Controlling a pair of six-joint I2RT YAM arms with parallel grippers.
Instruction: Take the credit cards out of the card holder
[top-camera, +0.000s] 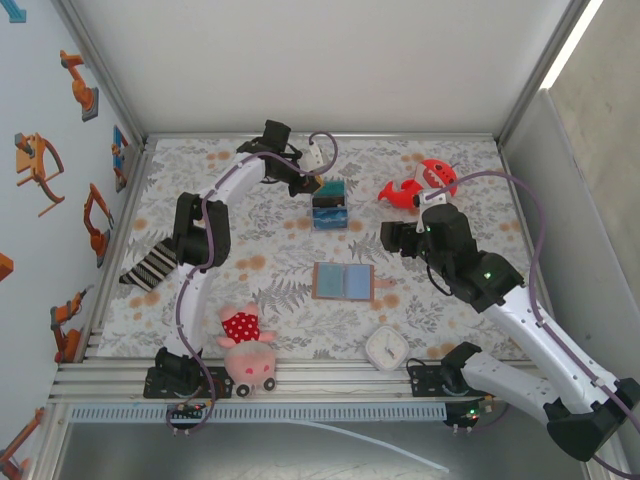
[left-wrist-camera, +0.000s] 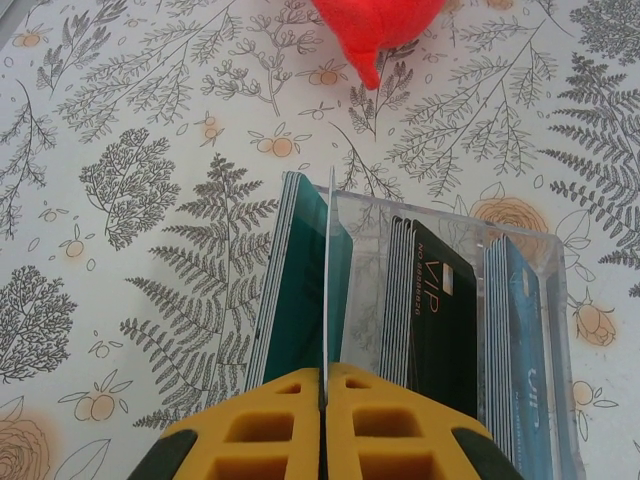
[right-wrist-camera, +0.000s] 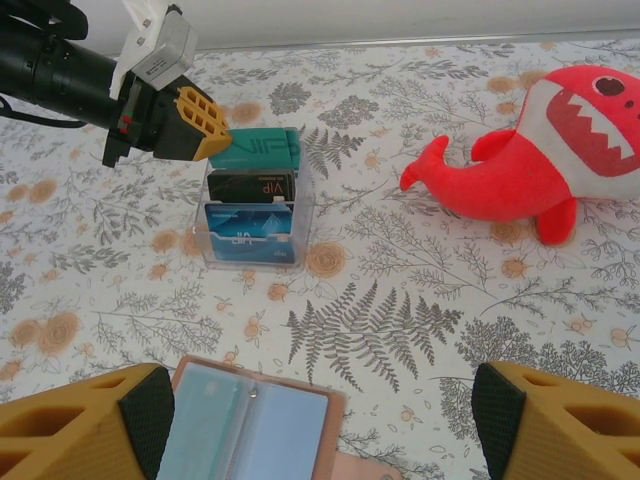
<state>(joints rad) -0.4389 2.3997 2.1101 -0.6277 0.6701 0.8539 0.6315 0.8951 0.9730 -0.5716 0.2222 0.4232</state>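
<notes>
The left jaws are pressed together on what looks like a thin card (left-wrist-camera: 327, 260) seen edge-on, poised over the clear box (left-wrist-camera: 555, 300) at the far middle of the table (left-wrist-camera: 120, 120). By the look of it, the step in hand is setting a card from the holder down into this box. To do it well, the card should be kept upright and parallel to the stacks. It should go down into the gap just beside the teal cards (left-wrist-camera: 300, 270), clear of the box's inner walls, and be released only once its lower edge is inside. A slight parting of the jaws should be enough, then a straight lift so that no neighbouring card is dragged out. The box holds three upright groups: teal at the back, black cards (left-wrist-camera: 430, 310) marked VIP in the middle, and blue cards (left-wrist-camera: 515, 330) at the front. The card holder (top-camera: 343, 281) lies open and flat in the middle of the table, lining up, on the near side of the box. Whether any credit cards sit in its pockets I cannot tell. The right jaws stand wide apart and empty, near the holder's far right corner.
</notes>
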